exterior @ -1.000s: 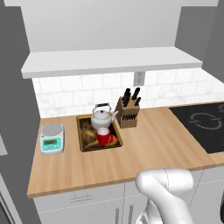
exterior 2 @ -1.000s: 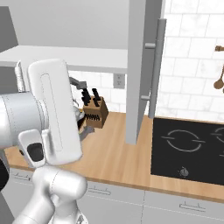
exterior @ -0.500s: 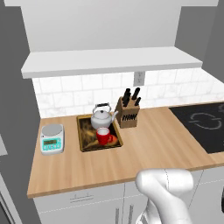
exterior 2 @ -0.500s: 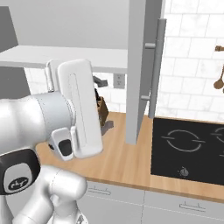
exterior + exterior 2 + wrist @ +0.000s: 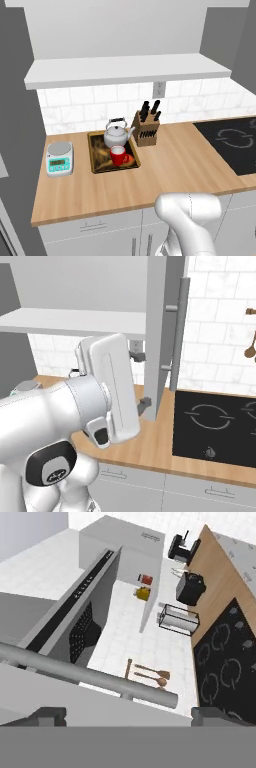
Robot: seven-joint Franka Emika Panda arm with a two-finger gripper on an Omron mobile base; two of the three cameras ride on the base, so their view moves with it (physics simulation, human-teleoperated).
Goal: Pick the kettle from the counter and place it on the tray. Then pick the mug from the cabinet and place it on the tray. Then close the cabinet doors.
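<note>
The silver kettle (image 5: 117,133) and the red mug (image 5: 118,154) both stand on the dark tray (image 5: 100,159), which lies on the wooden counter (image 5: 165,170). Above them is the cabinet's white shelf base (image 5: 125,69). In the right base view a cabinet door (image 5: 160,316) stands open, edge-on, with its bar handle (image 5: 180,331) facing right. My gripper (image 5: 141,380) is open, its fingers (image 5: 145,403) spread one above the other at the door's near edge. In the hand view the handle (image 5: 100,678) crosses just ahead of the gripper (image 5: 130,716).
A white-and-teal scale (image 5: 60,158) sits left of the tray and a knife block (image 5: 147,129) right of the kettle. The black stovetop (image 5: 215,426) lies right of the open door. My arm's bulk (image 5: 60,426) hides the left counter in the right base view.
My arm has swung right, bringing the open gripper up to the open cabinet door. Kettle and mug stay unmoved on the tray.
</note>
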